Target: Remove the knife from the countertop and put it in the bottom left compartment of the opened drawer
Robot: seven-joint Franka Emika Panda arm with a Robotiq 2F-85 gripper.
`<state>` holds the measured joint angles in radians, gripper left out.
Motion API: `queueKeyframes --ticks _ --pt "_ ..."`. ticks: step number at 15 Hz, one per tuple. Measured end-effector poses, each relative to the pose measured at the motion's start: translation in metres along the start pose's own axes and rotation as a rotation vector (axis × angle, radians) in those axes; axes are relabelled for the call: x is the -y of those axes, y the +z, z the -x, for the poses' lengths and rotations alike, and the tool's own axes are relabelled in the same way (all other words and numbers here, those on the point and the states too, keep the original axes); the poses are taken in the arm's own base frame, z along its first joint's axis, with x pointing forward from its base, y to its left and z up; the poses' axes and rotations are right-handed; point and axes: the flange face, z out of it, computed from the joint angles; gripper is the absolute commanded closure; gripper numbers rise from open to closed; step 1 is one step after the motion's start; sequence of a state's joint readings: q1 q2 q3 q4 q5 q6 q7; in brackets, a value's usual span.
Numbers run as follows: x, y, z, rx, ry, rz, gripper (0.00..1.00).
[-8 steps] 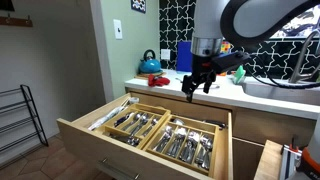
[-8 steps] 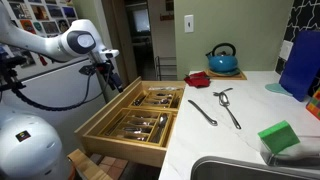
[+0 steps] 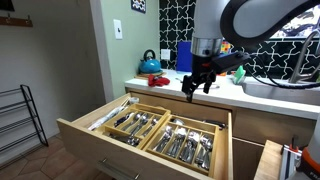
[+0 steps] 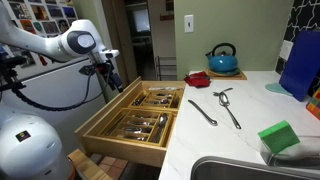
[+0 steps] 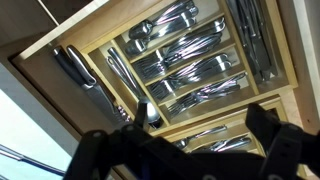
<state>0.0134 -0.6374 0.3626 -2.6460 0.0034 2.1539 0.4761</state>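
Observation:
The knife (image 4: 202, 112) lies flat on the white countertop (image 4: 250, 118), next to a spoon (image 4: 228, 106). The drawer (image 3: 150, 130) stands wide open with two wooden cutlery trays full of silver utensils; it also shows in an exterior view (image 4: 135, 115) and in the wrist view (image 5: 190, 70). The left tray's front-left compartment (image 3: 121, 127) is a narrow wood-walled section. My gripper (image 3: 197, 84) hangs above the drawer's back part, open and empty, well away from the knife. It shows over the drawer's far side in an exterior view (image 4: 110, 78). In the wrist view its dark fingers (image 5: 190, 150) are spread over the trays.
A blue kettle (image 4: 222, 58) and a red item (image 4: 198, 79) stand at the back of the counter. A green sponge (image 4: 279, 136) lies beside the sink (image 4: 240, 170). A blue cutting board (image 4: 300, 62) stands at the right. The wooden top of my stand is beside the drawer.

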Motion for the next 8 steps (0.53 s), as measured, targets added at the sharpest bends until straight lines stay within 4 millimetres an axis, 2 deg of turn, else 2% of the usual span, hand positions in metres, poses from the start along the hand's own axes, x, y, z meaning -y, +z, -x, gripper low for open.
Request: queueKeyframes --ticks 4,6,8 --pt "-0.006 -0.002 -0.004 -0.013 0.0 0.016 0.0" --pt "-0.023 -0.003 -0.015 -0.029 -0.006 0.044 0.0" --pt "-0.05 -0.003 -0.032 -0.035 -0.046 0.065 0.0"
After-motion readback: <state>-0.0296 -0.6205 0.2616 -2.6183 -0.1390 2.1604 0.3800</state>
